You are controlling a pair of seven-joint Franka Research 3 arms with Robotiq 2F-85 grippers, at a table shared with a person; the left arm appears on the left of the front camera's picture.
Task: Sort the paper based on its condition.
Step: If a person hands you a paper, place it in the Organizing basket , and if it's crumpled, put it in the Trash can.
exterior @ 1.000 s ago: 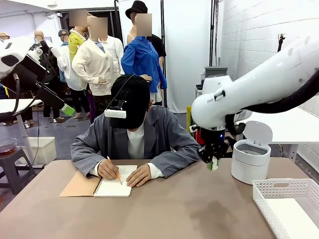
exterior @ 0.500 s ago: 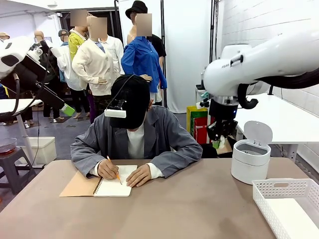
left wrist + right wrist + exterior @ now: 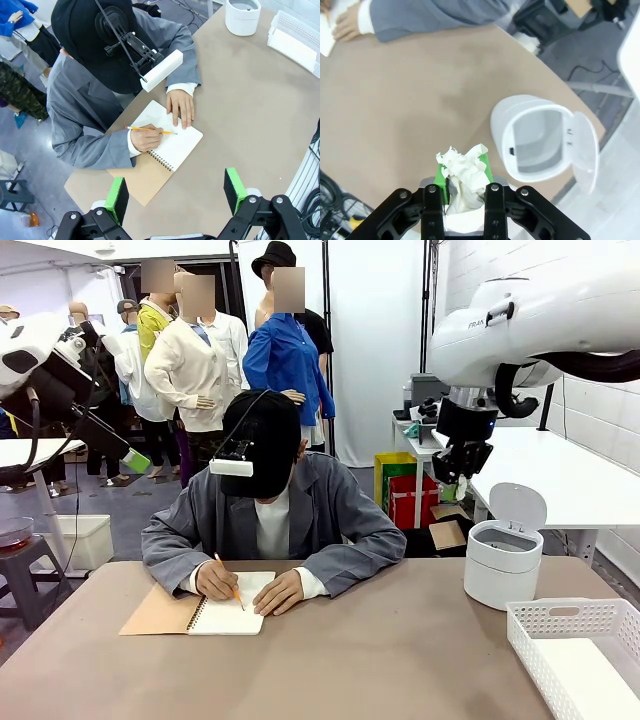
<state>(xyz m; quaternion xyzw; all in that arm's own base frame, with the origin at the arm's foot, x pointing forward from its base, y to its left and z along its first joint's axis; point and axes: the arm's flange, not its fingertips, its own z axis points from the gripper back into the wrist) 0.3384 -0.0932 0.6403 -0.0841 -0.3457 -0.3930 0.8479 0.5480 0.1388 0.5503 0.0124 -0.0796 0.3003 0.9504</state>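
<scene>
Right tool (image 3: 465,192): you've got crumpled paper (image 3: 464,172) pinched between its pads, high over table's (image 3: 380,650) far right, beside open white bin (image 3: 542,140).
Left tool (image 3: 175,192): spread, empty, angled toward person's notebook (image 3: 167,150).

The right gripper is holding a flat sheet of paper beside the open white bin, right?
Not quite. The right gripper holds a crumpled wad of paper, not a flat sheet, as the right wrist view shows. It is beside the open white bin.
</scene>
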